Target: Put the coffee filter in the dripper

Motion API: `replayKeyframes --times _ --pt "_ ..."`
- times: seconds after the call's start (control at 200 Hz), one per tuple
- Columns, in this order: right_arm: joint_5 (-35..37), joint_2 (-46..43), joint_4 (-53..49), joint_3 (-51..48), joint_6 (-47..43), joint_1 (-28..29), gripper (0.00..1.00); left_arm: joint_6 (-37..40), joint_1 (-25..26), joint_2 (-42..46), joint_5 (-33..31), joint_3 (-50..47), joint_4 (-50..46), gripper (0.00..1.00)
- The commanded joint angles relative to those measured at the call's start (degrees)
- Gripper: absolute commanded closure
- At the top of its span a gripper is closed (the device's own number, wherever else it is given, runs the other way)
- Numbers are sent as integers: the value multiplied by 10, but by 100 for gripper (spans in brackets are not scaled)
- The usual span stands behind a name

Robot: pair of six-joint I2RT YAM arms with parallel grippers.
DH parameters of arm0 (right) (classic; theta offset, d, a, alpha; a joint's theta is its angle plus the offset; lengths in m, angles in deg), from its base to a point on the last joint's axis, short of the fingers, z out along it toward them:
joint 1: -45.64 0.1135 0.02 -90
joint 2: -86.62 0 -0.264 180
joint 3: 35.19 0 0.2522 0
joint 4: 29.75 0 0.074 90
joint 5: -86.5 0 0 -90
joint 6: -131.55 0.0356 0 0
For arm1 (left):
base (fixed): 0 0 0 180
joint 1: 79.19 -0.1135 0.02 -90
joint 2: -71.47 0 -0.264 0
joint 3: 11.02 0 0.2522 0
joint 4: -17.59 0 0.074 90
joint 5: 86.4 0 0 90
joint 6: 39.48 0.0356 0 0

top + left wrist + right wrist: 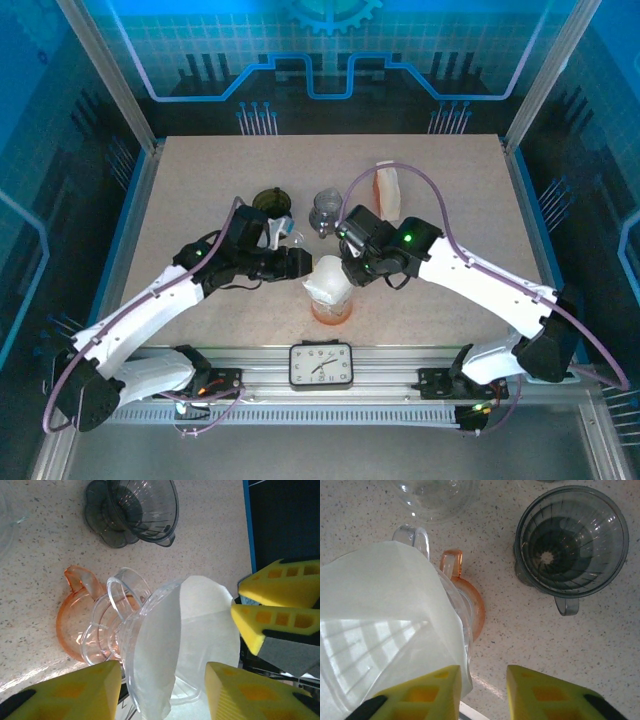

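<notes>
The white paper coffee filter [328, 272] sits open inside a clear dripper [131, 630], which rests on an orange cup [70, 625] near the table's front middle. My left gripper [165, 695] is open, its yellow fingers [75, 690] straddling the dripper's rim and the near wall of the filter [205, 625] without pressing on them. From the other side my right gripper [482, 695] is open at the filter's edge [385, 605]; the paper lies against its left finger [425, 692]. In the top view both grippers, left [303, 262] and right [350, 270], flank the filter.
A dark grey dripper [570, 540] stands upright on the speckled table [200, 180], just behind the cup. A clear glass vessel [325, 208] stands to the left, and a white-and-orange stack [388, 190] stands further back. A clock [322, 365] sits on the front rail.
</notes>
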State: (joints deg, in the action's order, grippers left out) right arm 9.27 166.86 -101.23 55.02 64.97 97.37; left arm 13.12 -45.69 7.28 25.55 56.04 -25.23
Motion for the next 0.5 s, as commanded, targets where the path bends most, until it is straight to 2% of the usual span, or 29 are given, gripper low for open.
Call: replayKeyframes --times 0.0,0.165,0.34,0.495 --pt "-8 8 15 -12 -3 -2 74 -3 2 -9 16 -11 20 55" --pt "-9 13 18 -20 -3 -1 77 -5 -2 -12 7 -18 21 56" --pt "-5 9 17 -18 -3 1 77 13 -8 5 12 -6 20 34" --pt "-3 8 16 -20 -2 2 76 43 -4 -2 18 14 -23 36"
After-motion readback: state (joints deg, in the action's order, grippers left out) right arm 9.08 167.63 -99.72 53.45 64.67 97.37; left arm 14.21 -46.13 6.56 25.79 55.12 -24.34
